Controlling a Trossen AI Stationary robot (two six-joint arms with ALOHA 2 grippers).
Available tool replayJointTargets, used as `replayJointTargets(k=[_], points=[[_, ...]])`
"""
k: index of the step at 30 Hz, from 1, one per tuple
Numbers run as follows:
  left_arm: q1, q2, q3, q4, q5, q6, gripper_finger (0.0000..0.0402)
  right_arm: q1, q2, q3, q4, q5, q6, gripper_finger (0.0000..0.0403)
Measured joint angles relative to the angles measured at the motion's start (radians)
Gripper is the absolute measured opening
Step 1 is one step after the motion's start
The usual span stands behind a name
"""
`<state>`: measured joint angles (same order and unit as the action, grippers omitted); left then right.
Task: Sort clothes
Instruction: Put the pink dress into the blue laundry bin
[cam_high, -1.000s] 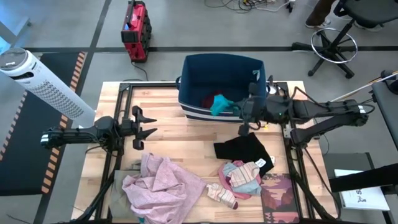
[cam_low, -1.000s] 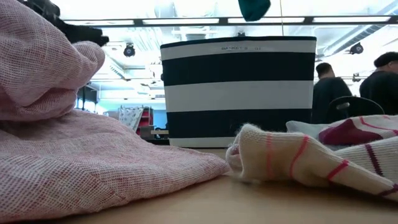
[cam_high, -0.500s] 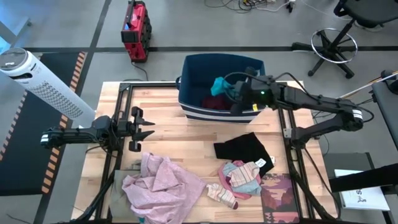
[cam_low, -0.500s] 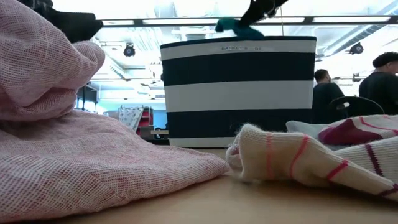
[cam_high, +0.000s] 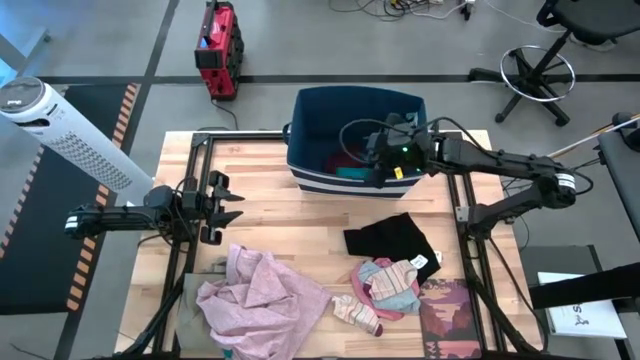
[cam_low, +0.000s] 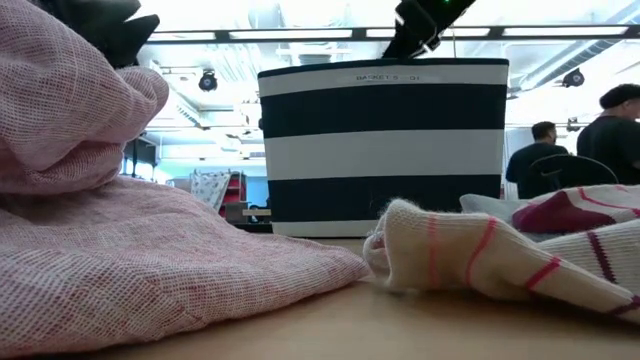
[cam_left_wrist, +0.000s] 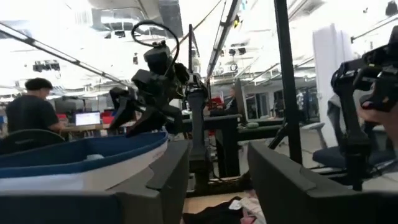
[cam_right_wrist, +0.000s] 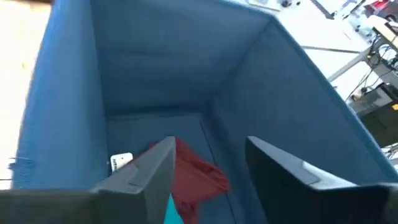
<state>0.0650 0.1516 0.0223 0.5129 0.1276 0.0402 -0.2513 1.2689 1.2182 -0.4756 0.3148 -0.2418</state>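
My right gripper (cam_high: 372, 160) hangs open over the navy striped bin (cam_high: 305, 110), with nothing between its fingers (cam_right_wrist: 140, 174). Below it on the bin's floor lie a maroon piece (cam_right_wrist: 198, 175) and a teal piece (cam_high: 350, 172). My left gripper (cam_high: 225, 207) stands open above the table's left part, clear of the clothes. On the near part of the table lie a pale pink garment (cam_high: 262, 290), a khaki-olive piece (cam_high: 195, 297) partly under it, a black piece (cam_high: 392, 240), a small heap of white, teal and maroon pieces (cam_high: 392, 282) and a pinkish sock (cam_high: 358, 313).
A dark red patterned booklet (cam_high: 450, 312) lies at the table's near right corner. The bin stands at the far edge, its striped wall (cam_low: 385, 145) facing the near side. Bare wood lies between the bin and the clothes. People show in the room behind (cam_low: 625, 120).
My right gripper has carried the teal piece down from above the bin's near right corner, toward the far edge and over the bin. It has opened there, and the teal piece has fallen into the bin next to the maroon piece.
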Motion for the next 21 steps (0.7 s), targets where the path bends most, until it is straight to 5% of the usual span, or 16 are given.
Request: replayJointTargets(k=[9, 21], points=[[-0.001, 0.032, 0.073, -0.067, 0.101, -0.006, 0.0191, 0.12, -0.152, -0.044, 0.003, -0.012, 0.002, 0.0222], [-0.061, 0.328, 0.383, -0.425, 0.102, 0.082, 0.0122, 0.355, -0.263, -0.337, 0.203, -0.028, 0.106, 0.0125]])
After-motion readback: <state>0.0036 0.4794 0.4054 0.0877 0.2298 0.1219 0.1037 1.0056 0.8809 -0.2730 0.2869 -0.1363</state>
